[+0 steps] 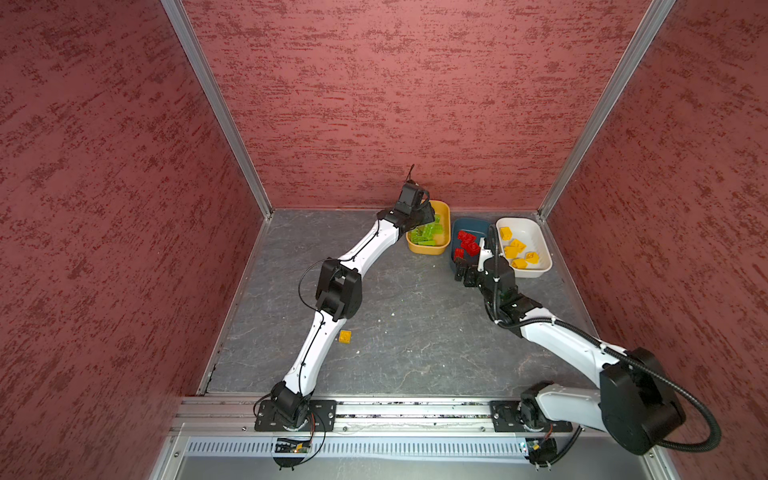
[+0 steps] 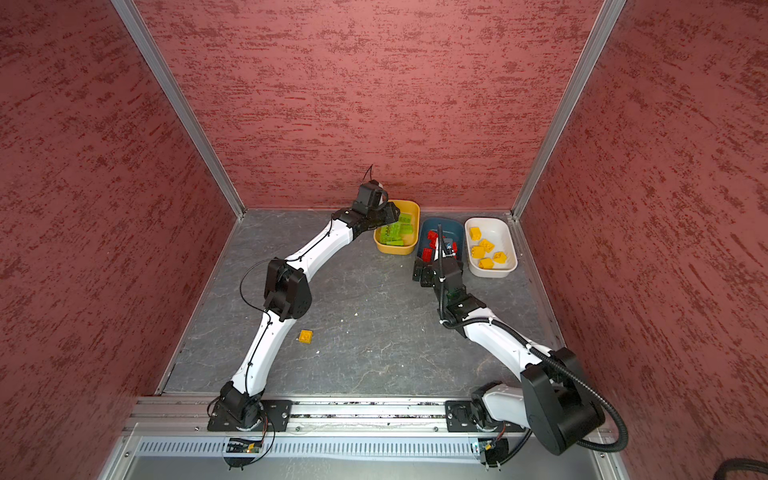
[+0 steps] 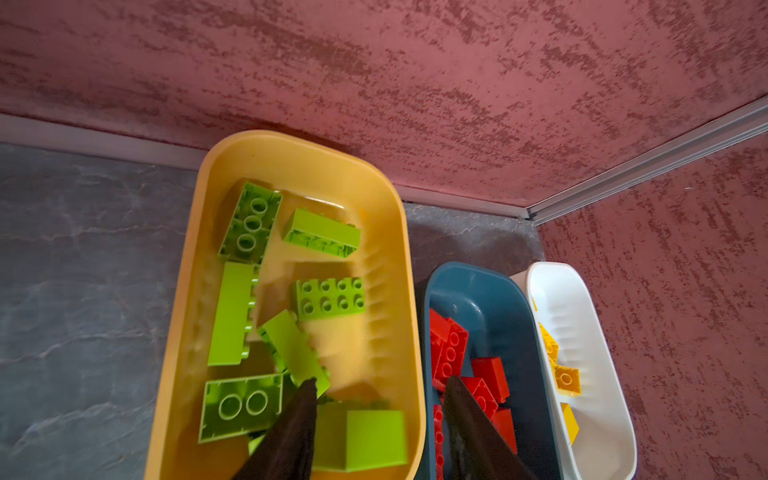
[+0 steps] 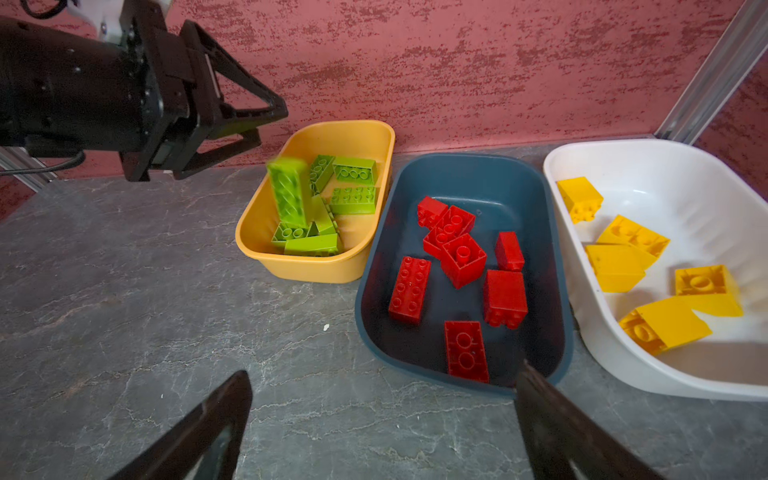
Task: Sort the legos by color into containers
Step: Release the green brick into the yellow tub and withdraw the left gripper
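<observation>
A green brick (image 4: 287, 192) at the yellow-orange tub (image 4: 316, 268) is blurred; the white tub (image 4: 665, 166) runs off frame.

Both top views: high at the near edge, looking steeply down over the whole grey marbled counter (image 1: 415, 353). Wrist views: close, facing the red textured rear wall (image 4: 457, 62), sharing the yellow-orange plastic tub (image 4: 316, 270), teal-blue plastic tub (image 4: 469, 160), white plastic tub (image 4: 685, 174).

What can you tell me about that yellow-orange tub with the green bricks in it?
The yellow-orange tub is a shallow rounded-rectangular container, apparently smooth plastic. It stands upright on the grey tabletop by the back wall, close beside the dark blue tub; whether they touch is unclear. Inside lie only lime green bricks, jumbled, some studs up, some overturned. One blurred green brick seems to be dropping in beneath the left gripper, whose fingers are apart.
</observation>
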Available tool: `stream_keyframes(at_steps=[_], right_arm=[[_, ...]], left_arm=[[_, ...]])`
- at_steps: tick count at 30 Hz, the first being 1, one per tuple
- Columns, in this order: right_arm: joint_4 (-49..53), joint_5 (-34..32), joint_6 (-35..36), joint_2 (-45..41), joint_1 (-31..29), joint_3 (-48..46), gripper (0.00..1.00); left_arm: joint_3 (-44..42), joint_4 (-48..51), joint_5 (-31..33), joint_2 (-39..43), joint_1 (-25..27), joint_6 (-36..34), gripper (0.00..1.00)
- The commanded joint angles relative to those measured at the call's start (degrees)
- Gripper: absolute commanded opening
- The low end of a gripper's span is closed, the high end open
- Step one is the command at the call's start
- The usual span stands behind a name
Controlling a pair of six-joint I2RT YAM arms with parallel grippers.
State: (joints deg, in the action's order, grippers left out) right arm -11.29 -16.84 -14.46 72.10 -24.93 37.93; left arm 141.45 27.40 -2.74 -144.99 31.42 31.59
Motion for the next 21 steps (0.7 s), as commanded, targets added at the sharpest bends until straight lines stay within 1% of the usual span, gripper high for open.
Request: stream_keyframes(at_steps=[1, 3, 4, 5, 7, 9, 11, 14, 16, 18, 21], right_arm=[[0.7, -1.4, -1.7, -1.2, -0.2, -0.4, 0.99], [1.2, -1.5, -1.9, -1.3, -0.2, -0.5, 0.99], [1.5, -1.6, -2.0, -1.4, -0.2, -0.5, 0.99], [1.6, -1.7, -2.1, -1.5, -0.2, -0.5, 0.99], [1.8, -1.5, -2.3, -1.6, -0.2, -0.5, 0.99], [2.6, -0.2, -2.3, -1.2, -0.2, 0.0, 0.99], [3.3, 2.4, -2.6, -1.0, -0.2, 0.9, 0.99], [0.6, 7.3, -2.7, -0.7, -0.2, 1.0, 0.99], [-1.3, 9.2, -2.8, -0.1, -0.2, 1.0, 0.99], [-1.9, 9.1, -3.7, 0.5, -0.2, 1.6, 0.99], [-4.3, 7.5, -4.3, 0.8, -0.1, 1.0, 0.99]], left_arm=[[4.8, -3.5, -2.5, -3.8, 0.0, -0.4, 0.65], [6.9, -3.7, -6.1, -4.6, -0.1, -1.1, 0.74], [7.0, -3.2, -6.9, -4.2, 0.0, -1.9, 0.78], [6.7, -2.3, -6.5, -3.4, 0.1, -2.9, 0.81], [4.4, 0.1, -4.6, -0.3, 0.1, -5.7, 0.93], [-1.1, 1.1, -2.4, 4.3, 0.1, -7.7, 1.00], [-9.2, 0.5, -0.3, 10.2, -0.3, -9.3, 1.00], [-22.9, -0.6, 3.3, 20.3, -0.9, -10.9, 1.00], [-31.8, -0.4, 4.7, 27.0, -1.3, -12.0, 1.00], [-38.9, 1.7, 6.2, 32.4, -1.5, -12.4, 1.00], [-48.7, 7.7, 11.6, 39.6, -1.6, -12.3, 1.00]])
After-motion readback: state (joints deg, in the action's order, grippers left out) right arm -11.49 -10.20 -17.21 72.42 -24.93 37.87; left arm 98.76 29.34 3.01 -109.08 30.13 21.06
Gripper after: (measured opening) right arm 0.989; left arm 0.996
